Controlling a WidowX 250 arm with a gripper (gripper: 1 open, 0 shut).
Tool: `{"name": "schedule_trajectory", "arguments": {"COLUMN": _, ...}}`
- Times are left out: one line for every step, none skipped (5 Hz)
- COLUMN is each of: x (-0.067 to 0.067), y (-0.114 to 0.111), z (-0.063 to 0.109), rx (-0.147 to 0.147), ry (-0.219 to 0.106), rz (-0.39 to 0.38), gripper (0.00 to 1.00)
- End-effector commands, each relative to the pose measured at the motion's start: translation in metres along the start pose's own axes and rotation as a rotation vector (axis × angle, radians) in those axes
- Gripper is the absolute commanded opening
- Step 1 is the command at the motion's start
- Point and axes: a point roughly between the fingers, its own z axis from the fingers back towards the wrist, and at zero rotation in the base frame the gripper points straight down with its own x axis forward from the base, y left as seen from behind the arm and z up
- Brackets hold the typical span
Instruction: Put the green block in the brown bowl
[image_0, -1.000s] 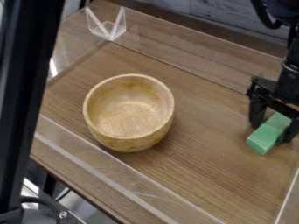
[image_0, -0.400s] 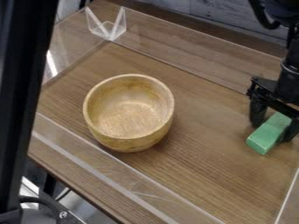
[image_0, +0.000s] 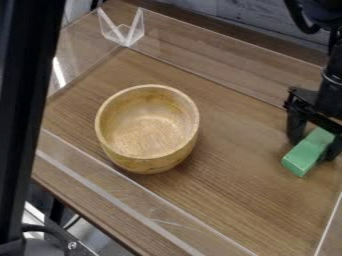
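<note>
The green block (image_0: 306, 155) lies flat on the wooden table at the right edge of the view, its far end tucked between my fingers. My black gripper (image_0: 314, 134) points straight down over that far end, open, with one finger (image_0: 294, 122) left of the block and the other on its right, low near the tabletop. I cannot tell whether the fingers touch the block. The brown bowl (image_0: 148, 126) stands upright and empty left of centre, well apart from the gripper.
A clear plastic stand (image_0: 122, 27) sits at the back left of the table (image_0: 227, 190). A dark vertical post (image_0: 30, 110) crosses the left foreground. The table's front edge runs diagonally below the bowl.
</note>
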Motion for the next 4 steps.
{"name": "schedule_trajectory", "arguments": {"x": 0.0064, "y": -0.0028, "z": 0.0159, "rx": -0.006, "ry": -0.059, "rz": -0.024, "gripper": 1.0}}
{"name": "schedule_trajectory", "arguments": {"x": 0.0074, "y": -0.0017, "z": 0.0161, "rx": -0.006, "ry": -0.067, "rz": -0.025, "gripper": 1.0}}
{"name": "schedule_trajectory", "arguments": {"x": 0.0084, "y": -0.0005, "z": 0.0166, "rx": -0.006, "ry": -0.073, "rz": -0.025, "gripper": 1.0}}
{"name": "schedule_trajectory", "arguments": {"x": 0.0078, "y": 0.0002, "z": 0.0162, "rx": -0.006, "ry": -0.07, "rz": -0.024, "gripper": 0.0}}
